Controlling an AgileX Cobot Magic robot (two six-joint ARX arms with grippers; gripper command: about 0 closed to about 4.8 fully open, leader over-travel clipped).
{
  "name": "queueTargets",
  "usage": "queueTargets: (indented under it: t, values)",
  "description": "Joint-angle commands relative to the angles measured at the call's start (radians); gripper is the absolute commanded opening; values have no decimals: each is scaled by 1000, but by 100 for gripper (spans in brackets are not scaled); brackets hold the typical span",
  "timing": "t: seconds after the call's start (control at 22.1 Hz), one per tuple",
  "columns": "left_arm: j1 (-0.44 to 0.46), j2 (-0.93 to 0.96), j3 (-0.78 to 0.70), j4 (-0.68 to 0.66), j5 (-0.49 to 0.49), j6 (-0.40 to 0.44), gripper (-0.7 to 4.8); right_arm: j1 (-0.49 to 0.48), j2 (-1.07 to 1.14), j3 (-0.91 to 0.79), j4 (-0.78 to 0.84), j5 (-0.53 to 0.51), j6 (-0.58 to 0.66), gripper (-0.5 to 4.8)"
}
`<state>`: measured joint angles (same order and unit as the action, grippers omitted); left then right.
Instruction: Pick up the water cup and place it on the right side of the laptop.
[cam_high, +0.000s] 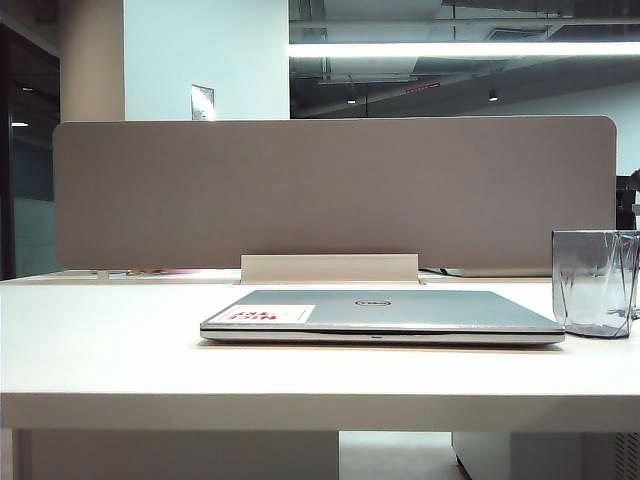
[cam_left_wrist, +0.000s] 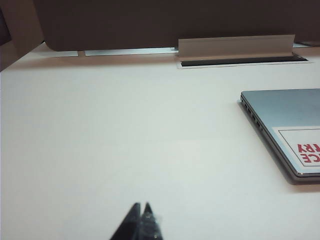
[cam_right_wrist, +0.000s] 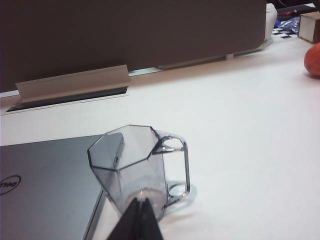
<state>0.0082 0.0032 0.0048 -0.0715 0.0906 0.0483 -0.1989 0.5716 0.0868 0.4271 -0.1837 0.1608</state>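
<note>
Upright water cup (cam_high: 595, 283) beside closed laptop (cam_high: 400, 312)

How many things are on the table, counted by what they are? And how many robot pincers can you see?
Laptop: 1
Water cup: 1
Orange round thing, only partly seen: 1
Robot pincers, left pincer and right pincer: 2
Total: 5

Clear, grey-tinted glossy water cup (cam_right_wrist: 131, 167) beside the laptop (cam_high: 385, 313), its lid matt brushed silver metal; beneath the laptop, a smooth matt white table (cam_high: 110, 350).
</note>
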Motion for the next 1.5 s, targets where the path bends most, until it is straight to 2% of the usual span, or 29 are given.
queueTargets:
  t: [0.05, 0.45, 0.68, 0.82, 0.95, 1.04, 1.18, 1.5]
  values:
    - [-1, 1, 3, 5, 3, -4, -5, 14, -98, 2, -124, 9, 5, -9]
    - [-1, 1, 3, -3, 4, -3, -6, 25, -480, -9, -414, 10, 11, -9]
    - [-1, 1, 3, -3, 3, -3, -6, 32, -571, -68, -435, 9, 76, -9]
    - [-1, 1, 3, -5, 4, -3, -6, 94, -572, -77, -417, 10, 79, -9]
    - [-1, 1, 3, -18, 3, -2, -6, 177, -572, -77, -416, 60, 77, -9]
    - [-1, 1, 3, -33, 3, 4, -5, 263, -572, -77, -420, 158, 52, -9]
    - [-1, 1, 3, -34, 3, 4, -6, 319, -572, -87, -426, 185, 5, -9]
    - [-1, 1, 3, -34, 3, 4, -5, 328, -571, -86, -447, 281, -36, -8]
